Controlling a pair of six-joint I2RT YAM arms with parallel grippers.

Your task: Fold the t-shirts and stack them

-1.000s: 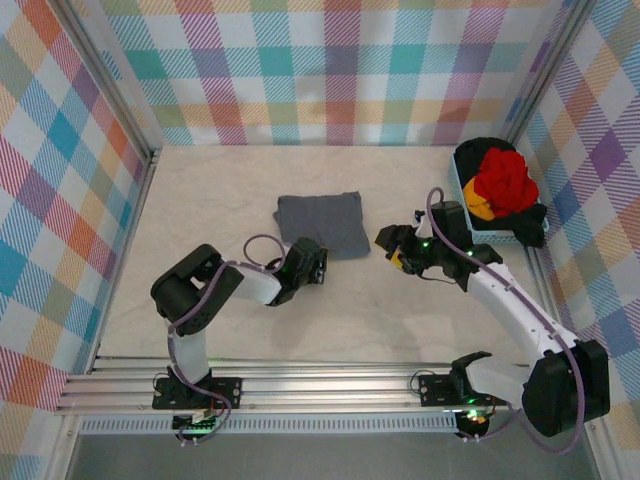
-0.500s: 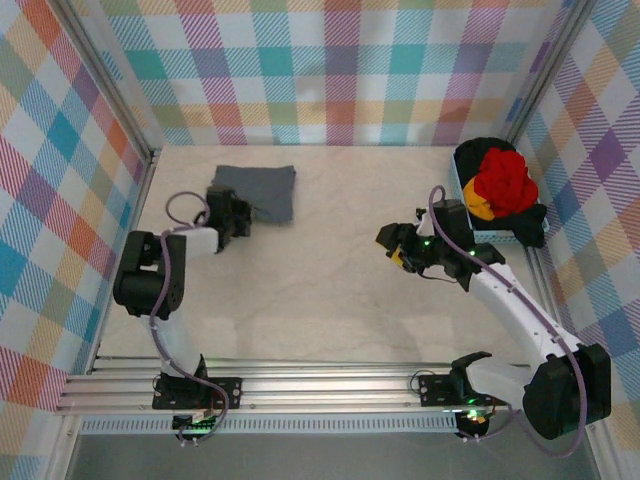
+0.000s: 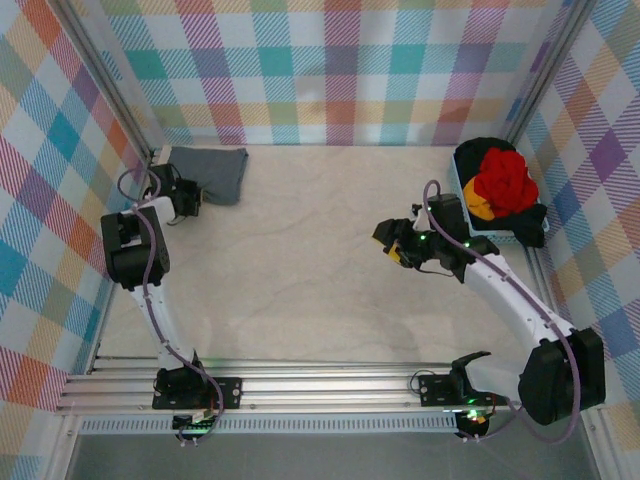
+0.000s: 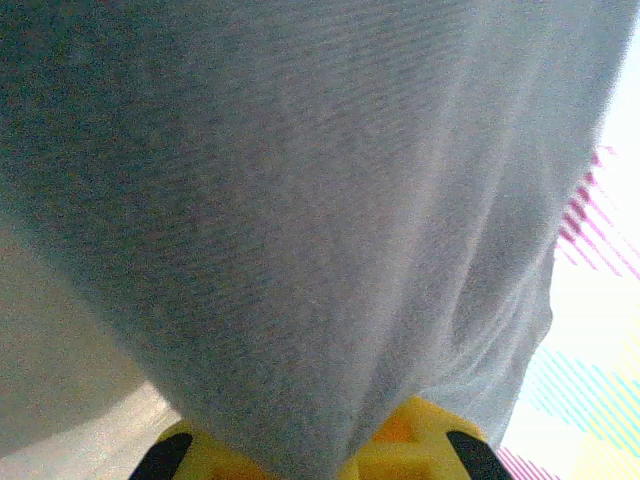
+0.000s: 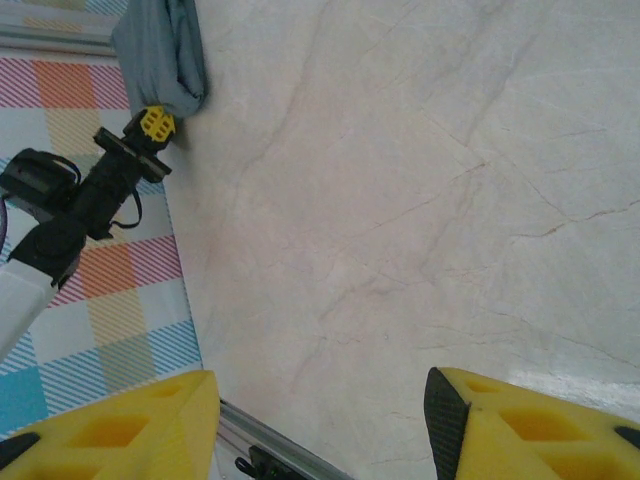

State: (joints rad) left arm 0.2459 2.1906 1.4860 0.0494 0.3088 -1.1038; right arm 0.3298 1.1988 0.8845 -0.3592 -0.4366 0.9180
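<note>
The folded dark slate grey t-shirt (image 3: 214, 172) lies in the back left corner of the table. My left gripper (image 3: 188, 197) is shut on its near edge. In the left wrist view the grey cloth (image 4: 300, 200) drapes over the yellow fingers (image 4: 420, 445). The right wrist view looks across to the same shirt (image 5: 160, 50) and the left gripper (image 5: 155, 124). My right gripper (image 3: 393, 246) hovers open over bare table, its yellow fingers (image 5: 120, 430) wide apart with nothing between them. The red t-shirt (image 3: 503, 180), orange-yellow t-shirt (image 3: 481, 209) and black t-shirt (image 3: 484, 148) are piled crumpled in a basket.
The light blue basket (image 3: 492, 237) stands at the back right against the checked wall. Checked walls close in the left, back and right sides. An aluminium rail (image 3: 320, 385) runs along the near edge. The pale marble tabletop (image 3: 300, 270) stretches between the arms.
The left arm has dragged the folded grey t-shirt from the middle of the table to the back left corner. The right arm has barely moved.
</note>
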